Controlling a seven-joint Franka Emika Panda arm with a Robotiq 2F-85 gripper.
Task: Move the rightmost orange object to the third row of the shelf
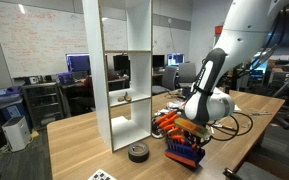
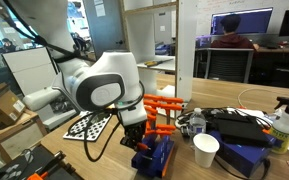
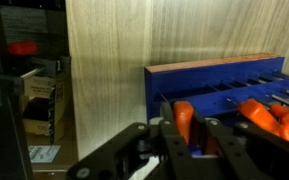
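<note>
My gripper (image 3: 184, 142) hangs over the blue rack (image 3: 219, 76). Its two black fingers press against both sides of a small orange piece (image 3: 184, 118) standing in the rack. Another orange piece (image 3: 264, 118) stands in the rack beside it, to the right in the wrist view. In both exterior views the gripper (image 1: 191, 130) (image 2: 142, 135) is low over the rack (image 1: 183, 154) (image 2: 156, 158), and the held piece is only partly hidden by the fingers. The tall white shelf (image 1: 124, 70) stands just beside the rack, and its side panel (image 2: 186, 50) shows in an exterior view.
A black round object (image 1: 137, 152) lies in front of the shelf. Orange tool-like items (image 2: 164, 105) stand in the rack, and cables lie behind it. A white cup (image 2: 206, 150) stands next to the rack. A checkerboard sheet (image 2: 88, 126) lies on the table.
</note>
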